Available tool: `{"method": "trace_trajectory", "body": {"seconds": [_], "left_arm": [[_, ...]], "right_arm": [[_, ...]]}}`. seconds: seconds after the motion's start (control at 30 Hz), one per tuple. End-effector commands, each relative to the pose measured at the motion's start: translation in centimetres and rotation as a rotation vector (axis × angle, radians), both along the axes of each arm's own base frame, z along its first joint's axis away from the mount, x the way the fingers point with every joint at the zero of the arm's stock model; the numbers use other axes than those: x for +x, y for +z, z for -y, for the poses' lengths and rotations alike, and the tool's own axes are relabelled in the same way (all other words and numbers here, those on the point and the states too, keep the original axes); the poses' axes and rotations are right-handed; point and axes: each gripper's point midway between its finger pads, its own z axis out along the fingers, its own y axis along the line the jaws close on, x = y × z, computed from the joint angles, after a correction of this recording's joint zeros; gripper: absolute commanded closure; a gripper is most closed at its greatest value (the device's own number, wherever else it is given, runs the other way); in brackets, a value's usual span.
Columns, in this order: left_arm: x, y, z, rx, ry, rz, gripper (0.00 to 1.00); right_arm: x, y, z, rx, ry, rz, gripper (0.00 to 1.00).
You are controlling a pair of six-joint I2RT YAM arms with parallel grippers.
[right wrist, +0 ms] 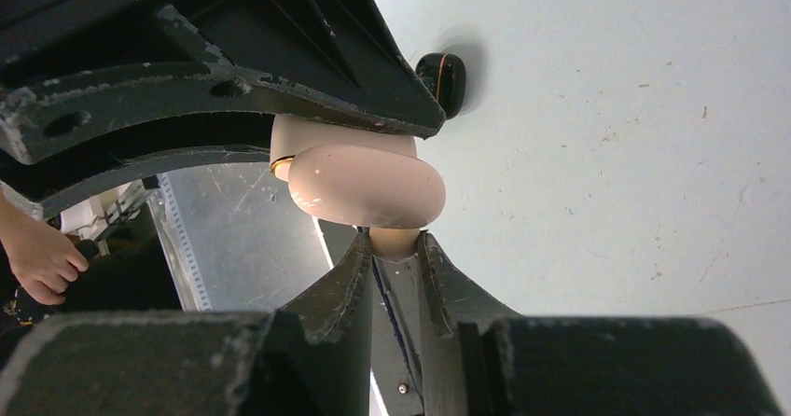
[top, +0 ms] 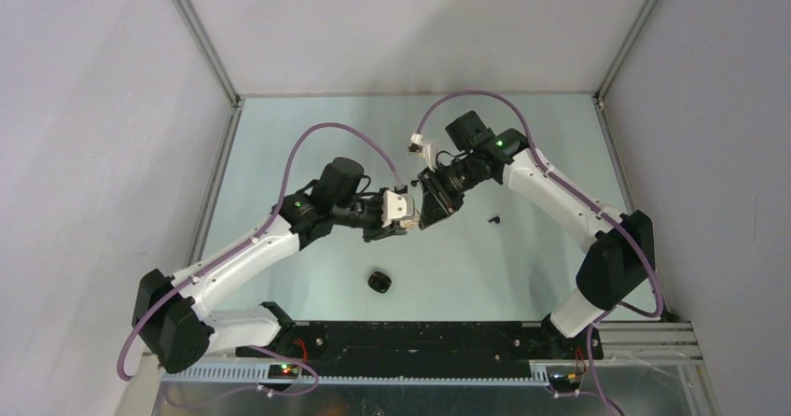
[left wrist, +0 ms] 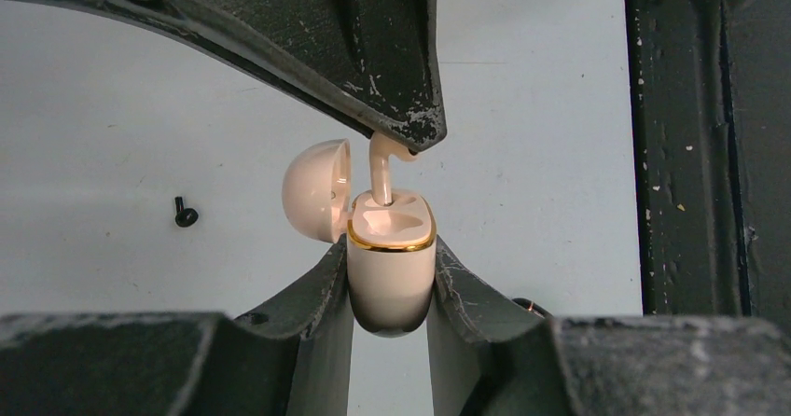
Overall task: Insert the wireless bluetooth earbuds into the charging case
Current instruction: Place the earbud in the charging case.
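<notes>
Earbud [left wrist: 381,169], cream like its case, hangs stem-down from the right end effector [right wrist: 394,246], which is clenched on its head. The stem tip is just entering the top of the cream case [left wrist: 392,281], on the side toward the open lid [left wrist: 312,187]. The left end effector [left wrist: 390,248] grips the case body from both sides and holds it upright off the table [left wrist: 560,155], with the lid swung back.

We judge this to be the seating step for this earbud. How deep the stem has gone we cannot tell, because the right end effector's finger hides the head.

To do it well, we would keep the case still and let only the right arm move. We would bring the stem into line with the socket before pushing, since it leans a little away from the lid. We would lower it slowly along the socket's axis, not sideways, so the tip does not catch on the gold rim. We would let go only once the head sits in its hollow, because a high release could tip the earbud out. The left grip should stay firm but low on the case, clear of the lid hinge, so the case does not twist.

A black earbud [left wrist: 184,213] lies on the table well beyond the lid side of the cream case. A black case [top: 379,282] sits on the table nearer the arm bases than the cream case.
</notes>
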Motion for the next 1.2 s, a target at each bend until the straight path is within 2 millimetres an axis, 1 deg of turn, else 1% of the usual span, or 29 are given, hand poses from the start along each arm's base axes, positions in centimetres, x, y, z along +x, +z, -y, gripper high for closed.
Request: {"method": "trace_trajectory", "body": {"seconds": [0.0,0.27,0.47,0.7,0.83,0.93,1.17], "left_arm": [[0.2,1.8,1.0,-0.026,-0.015,0.038,1.0],[-0.1,1.4,1.3,-0.015,-0.018,0.035,1.0],[0.5,1.5,1.5,-0.027,0.015,0.038,1.0],[1.1,1.2,1.6,-0.029,0.045,0.038,1.0],[0.8,1.2,1.7,-0.029,0.025,0.036,1.0],[0.5,0.9,1.7,-0.025,0.013,0.031,1.0],[-0.1,1.2,1.8,-0.033,-0.009,0.026,1.0]], "right_arm": [[0.6,1.1,-0.9,0.027,0.007,0.037,0.89],[0.2,1.4,-1.5,0.048,0.028,0.017,0.88],[-0.2,1.5,-1.9,0.064,0.033,-0.02,0.88],[0.2,1.9,-2.1,0.095,0.011,-0.075,0.88],[1.2,1.5,-1.9,0.087,-0.02,-0.083,0.88],[1.8,1.6,-1.8,0.093,-0.036,-0.093,0.88],[1.3,1.9,-2.2,0.111,-0.01,-0.098,0.84]]}}
